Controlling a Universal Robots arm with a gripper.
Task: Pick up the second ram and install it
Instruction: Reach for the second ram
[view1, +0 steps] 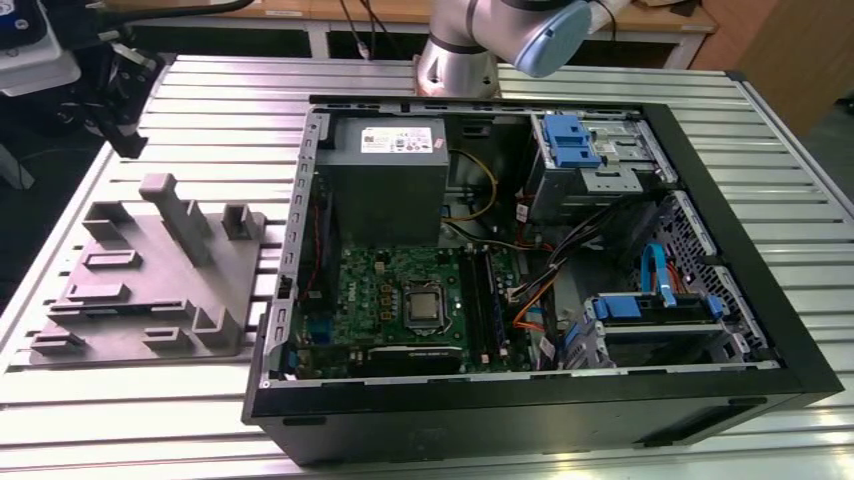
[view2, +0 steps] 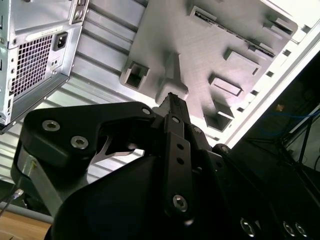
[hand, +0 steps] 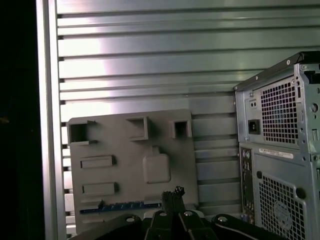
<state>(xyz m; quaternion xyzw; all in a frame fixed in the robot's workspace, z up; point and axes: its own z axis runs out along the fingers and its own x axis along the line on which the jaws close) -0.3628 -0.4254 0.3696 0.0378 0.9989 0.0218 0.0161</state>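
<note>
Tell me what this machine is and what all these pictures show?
That is a robot arm with a pincer at its end. One picture comes from a camera off to the side; the other two cameras ride near the arm's wrist. On the ribbed metal table lie an open computer and a grey tray. The pincer hangs over the tray, looks shut and holds nothing. A thin bluish strip on the tray may be the memory stick.
</note>
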